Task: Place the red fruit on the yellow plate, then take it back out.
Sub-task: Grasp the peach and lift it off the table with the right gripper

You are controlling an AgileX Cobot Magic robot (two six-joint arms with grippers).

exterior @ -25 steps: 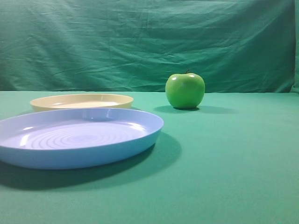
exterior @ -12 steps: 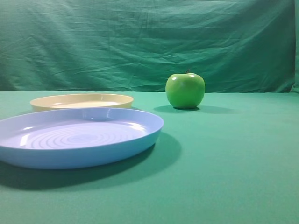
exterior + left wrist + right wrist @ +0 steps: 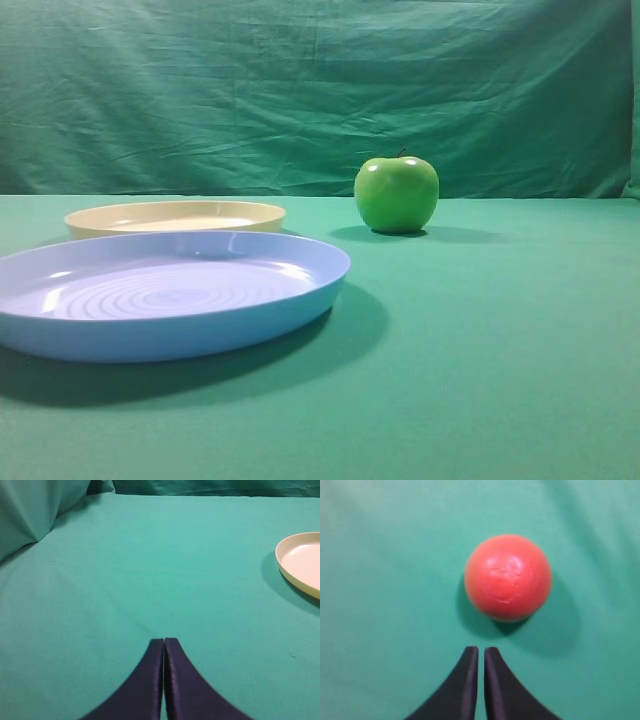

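Nothing has moved on the cloth since before; our right gripper (image 3: 479, 652) hangs just short of the red fruit (image 3: 508, 577), jaws nearly together; our left gripper (image 3: 164, 644) sits closed, yellow plate (image 3: 301, 565) well beyond; no writing shows.

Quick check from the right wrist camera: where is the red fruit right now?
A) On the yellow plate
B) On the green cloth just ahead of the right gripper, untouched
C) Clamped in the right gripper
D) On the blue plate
B: the red fruit lies on the green cloth ahead of the right gripper, whose fingertips stand nearly together, short of it.
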